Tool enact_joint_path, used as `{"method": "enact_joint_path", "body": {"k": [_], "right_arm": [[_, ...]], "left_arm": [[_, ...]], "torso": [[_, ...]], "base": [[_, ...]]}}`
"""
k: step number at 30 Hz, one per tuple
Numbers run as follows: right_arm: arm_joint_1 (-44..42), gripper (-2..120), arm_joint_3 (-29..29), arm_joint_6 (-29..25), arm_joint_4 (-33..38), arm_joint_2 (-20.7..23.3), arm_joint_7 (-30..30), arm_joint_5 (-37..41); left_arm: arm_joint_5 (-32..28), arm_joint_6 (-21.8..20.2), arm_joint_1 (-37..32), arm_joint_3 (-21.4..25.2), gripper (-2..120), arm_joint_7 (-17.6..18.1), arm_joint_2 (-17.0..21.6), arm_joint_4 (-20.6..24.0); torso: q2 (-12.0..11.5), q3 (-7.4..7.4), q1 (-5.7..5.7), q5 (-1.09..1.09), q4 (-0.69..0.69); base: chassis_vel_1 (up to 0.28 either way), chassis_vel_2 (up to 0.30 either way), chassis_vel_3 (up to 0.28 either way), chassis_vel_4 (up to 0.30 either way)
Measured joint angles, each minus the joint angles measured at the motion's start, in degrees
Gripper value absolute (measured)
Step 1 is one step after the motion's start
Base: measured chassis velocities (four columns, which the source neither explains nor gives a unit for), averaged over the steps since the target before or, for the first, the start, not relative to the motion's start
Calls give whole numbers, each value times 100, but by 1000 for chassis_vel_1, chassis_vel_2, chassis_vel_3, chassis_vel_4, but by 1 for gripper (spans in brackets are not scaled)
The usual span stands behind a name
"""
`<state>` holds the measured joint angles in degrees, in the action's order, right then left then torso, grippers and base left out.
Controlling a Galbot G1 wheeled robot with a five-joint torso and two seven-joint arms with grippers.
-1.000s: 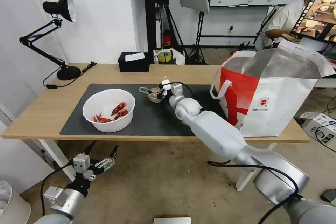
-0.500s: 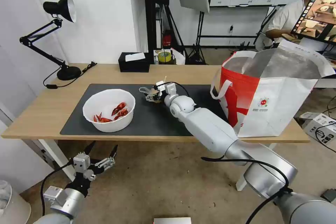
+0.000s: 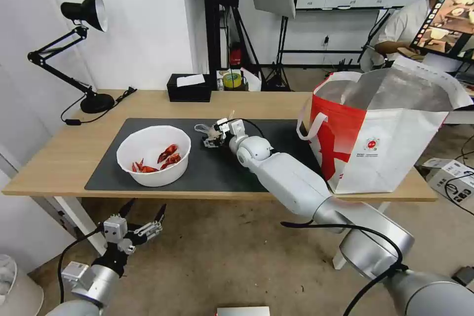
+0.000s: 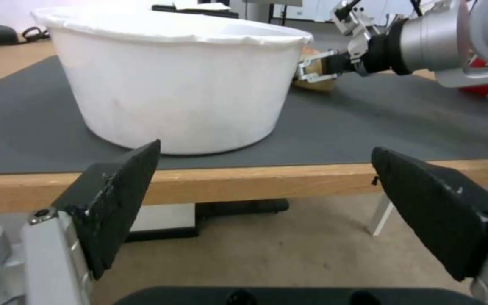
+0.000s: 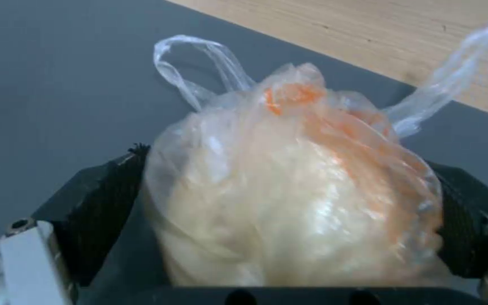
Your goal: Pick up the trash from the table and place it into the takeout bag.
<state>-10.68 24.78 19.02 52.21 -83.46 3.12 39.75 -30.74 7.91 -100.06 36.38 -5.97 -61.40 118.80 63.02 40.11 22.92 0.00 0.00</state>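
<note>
The trash in view is a knotted clear bag with a beige ball [image 3: 209, 130] and a white bowl of red shells [image 3: 153, 155]. Both sit on the dark mat [image 3: 212, 170] of the light-wood table [image 3: 64, 150]. My right gripper [image 3: 213, 135] is open around the knotted bag [image 5: 295, 182], with its black pads [image 5: 103, 199] at both sides. The bag is near the mat's far edge, right of the bowl [image 4: 176, 84]. The takeout bag [image 3: 390, 143] stands open at the table's right end. Below the table's front edge, in front of the bowl, my left gripper [image 3: 144, 206] hangs open.
A black desk lamp [image 3: 81, 49] stands at the table's far left corner. A black tissue box [image 3: 187, 88] and a yellow tape roll [image 3: 231, 79] sit along the back edge. A small white box [image 3: 452, 175] lies on the floor to the right.
My right gripper has lowered around the knotted bag. The left arm has stayed still.
</note>
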Motion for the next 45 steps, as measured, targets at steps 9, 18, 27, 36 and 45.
{"method": "enact_joint_path", "body": {"k": [9,18,27,36,45], "right_arm": [[-35,100,26,16,56,85,26,-20],[-24,80,30,-21,55,121,22,-32],[-97,47,21,-18,256,259,57,-8],[-549,17,-210,-333,1422,863,376,-20],[-1391,9,-735,-558,3896,1891,1055,-63]], "left_arm": [[-22,9,39,-31,100,-4,52,20],[-23,34,14,-29,100,3,52,55],[-59,131,-40,-24,100,4,28,134],[-22,141,-89,-28,100,9,-35,181],[45,142,-108,-89,100,23,-67,226]], "torso": [[0,0,0,0,0],[0,0,0,0,0],[0,0,0,0,0],[0,0,0,1,-1],[1,-1,-1,0,0]], "base": [[0,0,0,0],[0,0,0,0],[0,0,0,0],[0,0,0,0],[0,0,0,0]]}}
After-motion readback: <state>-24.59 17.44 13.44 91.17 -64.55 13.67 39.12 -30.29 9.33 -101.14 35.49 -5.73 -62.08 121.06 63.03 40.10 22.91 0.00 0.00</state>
